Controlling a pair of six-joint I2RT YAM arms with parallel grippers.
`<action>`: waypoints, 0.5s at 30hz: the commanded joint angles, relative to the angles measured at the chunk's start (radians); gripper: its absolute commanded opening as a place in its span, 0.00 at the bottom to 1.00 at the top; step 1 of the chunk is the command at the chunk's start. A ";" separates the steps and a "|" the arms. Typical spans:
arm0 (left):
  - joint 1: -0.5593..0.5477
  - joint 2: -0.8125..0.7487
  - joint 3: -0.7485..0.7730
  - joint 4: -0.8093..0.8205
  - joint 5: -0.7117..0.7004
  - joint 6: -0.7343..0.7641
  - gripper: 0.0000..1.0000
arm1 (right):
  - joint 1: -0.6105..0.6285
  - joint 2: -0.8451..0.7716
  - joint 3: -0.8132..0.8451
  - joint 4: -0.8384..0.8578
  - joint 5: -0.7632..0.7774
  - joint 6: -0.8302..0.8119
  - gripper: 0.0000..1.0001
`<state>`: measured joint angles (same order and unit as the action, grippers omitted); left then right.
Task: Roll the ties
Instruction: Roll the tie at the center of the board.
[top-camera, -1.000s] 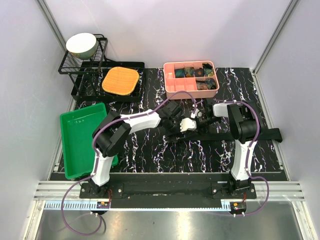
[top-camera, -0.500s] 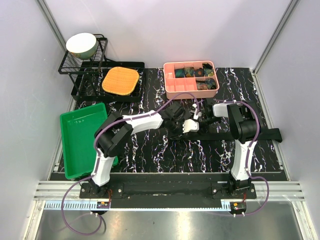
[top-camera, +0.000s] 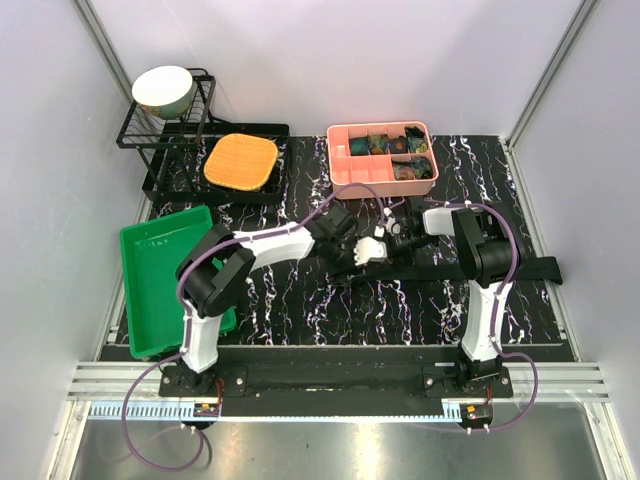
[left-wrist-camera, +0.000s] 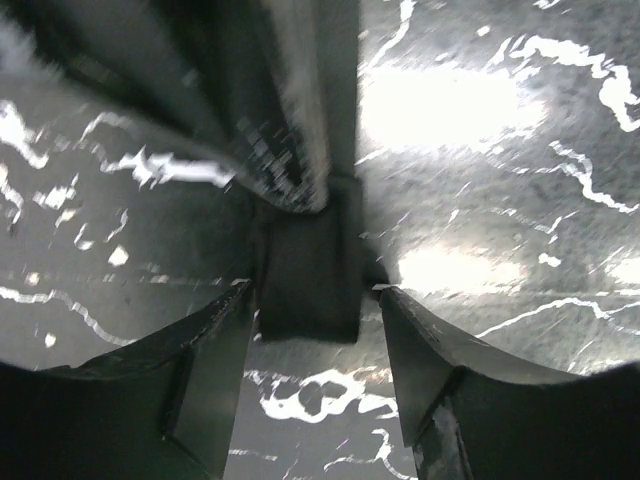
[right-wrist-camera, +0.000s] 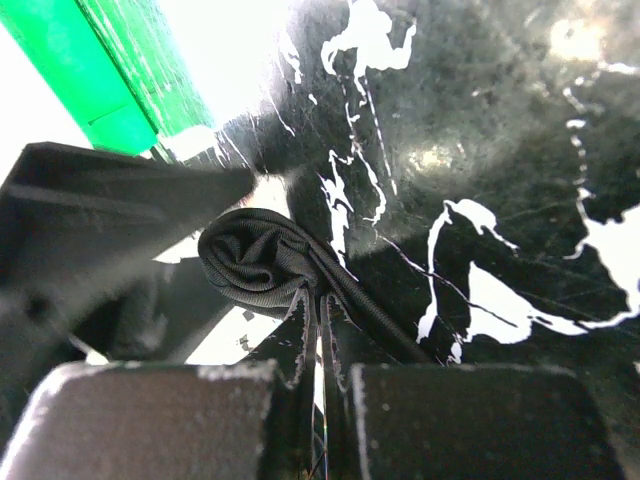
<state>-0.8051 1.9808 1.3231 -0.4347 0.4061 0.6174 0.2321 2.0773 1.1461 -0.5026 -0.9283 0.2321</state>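
Observation:
One black tie lies stretched along the marbled table, its wide end at the right. In the right wrist view its other end is wound into a small loose roll. My right gripper is shut, with its tips pinched at the edge of that roll and the band running off to the lower right. My left gripper sits just left of the right gripper at the table's middle. In its own blurred view the left gripper is open. A dark flat piece lies between its tips; I cannot tell if it is tie fabric.
A pink divided box holding several rolled patterned ties stands at the back centre. A green tray lies at the left. A black rack at the back left carries an orange pad and a bowl.
The left gripper narrowed, then opened again, and drew back slightly to the left. The right gripper stays shut at the roll.

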 joint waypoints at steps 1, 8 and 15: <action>0.059 -0.072 -0.042 0.008 0.043 -0.001 0.60 | 0.003 0.020 0.009 0.027 0.138 -0.040 0.00; 0.061 -0.057 -0.015 0.007 0.097 0.061 0.58 | 0.003 0.033 0.015 0.019 0.160 -0.048 0.00; 0.047 -0.033 0.016 0.002 0.129 0.105 0.61 | 0.003 0.040 0.017 0.013 0.169 -0.047 0.00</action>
<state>-0.7475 1.9537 1.2900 -0.4435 0.4728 0.6785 0.2321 2.0789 1.1534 -0.5137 -0.9184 0.2302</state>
